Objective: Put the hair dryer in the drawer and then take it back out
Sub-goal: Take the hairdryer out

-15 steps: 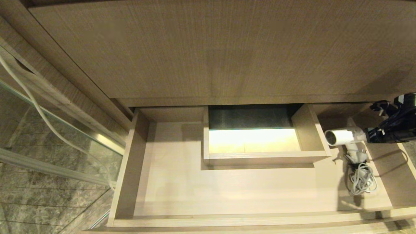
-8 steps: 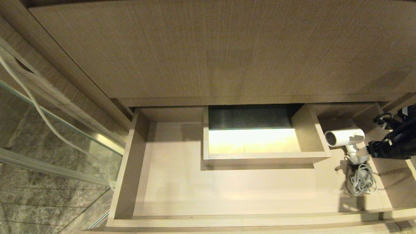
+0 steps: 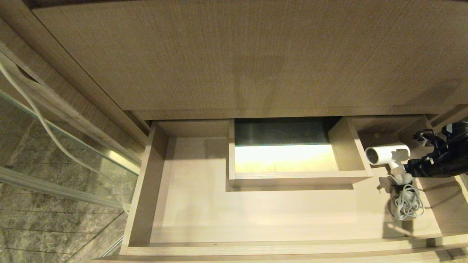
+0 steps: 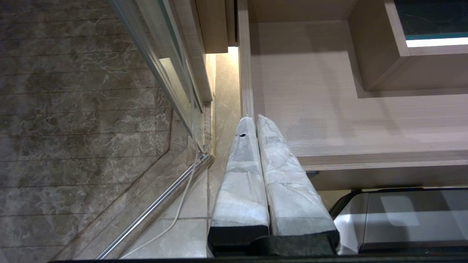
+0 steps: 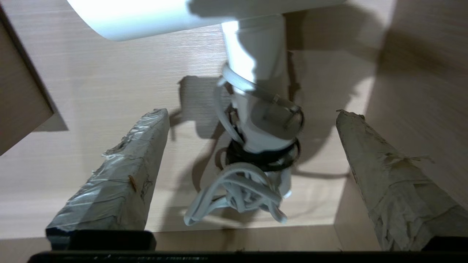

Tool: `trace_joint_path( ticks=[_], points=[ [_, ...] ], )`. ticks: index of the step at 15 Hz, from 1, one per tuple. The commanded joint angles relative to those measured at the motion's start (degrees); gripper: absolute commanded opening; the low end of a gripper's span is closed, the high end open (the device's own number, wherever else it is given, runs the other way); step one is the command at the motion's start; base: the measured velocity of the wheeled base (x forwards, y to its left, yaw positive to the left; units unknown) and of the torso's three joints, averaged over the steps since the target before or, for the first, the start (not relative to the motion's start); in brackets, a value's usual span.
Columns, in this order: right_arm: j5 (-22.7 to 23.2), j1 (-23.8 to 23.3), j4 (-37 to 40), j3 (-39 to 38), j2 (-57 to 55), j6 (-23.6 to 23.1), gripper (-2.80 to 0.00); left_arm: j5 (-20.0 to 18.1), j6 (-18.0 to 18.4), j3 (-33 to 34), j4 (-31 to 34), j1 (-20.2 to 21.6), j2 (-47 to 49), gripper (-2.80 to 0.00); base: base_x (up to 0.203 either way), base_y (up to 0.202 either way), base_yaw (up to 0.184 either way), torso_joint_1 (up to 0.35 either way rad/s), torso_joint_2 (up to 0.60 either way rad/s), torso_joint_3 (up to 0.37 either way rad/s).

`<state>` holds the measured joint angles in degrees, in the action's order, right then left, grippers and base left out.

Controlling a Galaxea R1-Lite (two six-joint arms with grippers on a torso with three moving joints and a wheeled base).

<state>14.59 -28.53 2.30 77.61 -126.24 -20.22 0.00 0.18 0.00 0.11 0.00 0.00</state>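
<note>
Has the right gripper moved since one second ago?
Yes. The right gripper has dropped lower and moved slightly left, judged against the boxed cutout. It has left the hair dryer's barrel and now sits by the handle.

One drawer (image 3: 204, 204), pulled open, holds one boxed cutout (image 3: 292, 175) and one hair dryer (image 3: 387, 154) with one bundled cord (image 3: 407, 204). Two grippers appear: one left gripper (image 4: 256, 120), one right gripper (image 5: 252, 113).
</note>
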Motion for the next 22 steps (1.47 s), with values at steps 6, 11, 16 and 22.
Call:
trace_joint_path(
  ticks=[6, 11, 16, 22],
  points=[
    [2.5, 0.0, -0.9, 5.9, -5.8, -0.3, 0.0, 0.0, 0.0, 0.0, 0.0, 0.0, 0.0, -2.8, 0.0, 0.0, 0.0, 0.0, 0.0, 0.0],
    [2.6, 0.0, -0.9, 7.1, -8.0, -0.6, 0.0, 0.0, 0.0, 0.0, 0.0, 0.0, 0.0, -2.8, 0.0, 0.0, 0.0, 0.0, 0.0, 0.0],
    [4.2, 0.1, -0.9, 9.1, -10.0, -1.6, 0.0, 0.0, 0.0, 0.0, 0.0, 0.0, 0.0, -2.8, 0.0, 0.0, 0.0, 0.0, 0.0, 0.0],
    [4.7, 0.4, -1.0, 10.0, -11.4, -2.3, 0.0, 0.0, 0.0, 0.0, 0.0, 0.0, 0.0, -2.8, 0.0, 0.0, 0.0, 0.0, 0.0, 0.0]
  ],
)
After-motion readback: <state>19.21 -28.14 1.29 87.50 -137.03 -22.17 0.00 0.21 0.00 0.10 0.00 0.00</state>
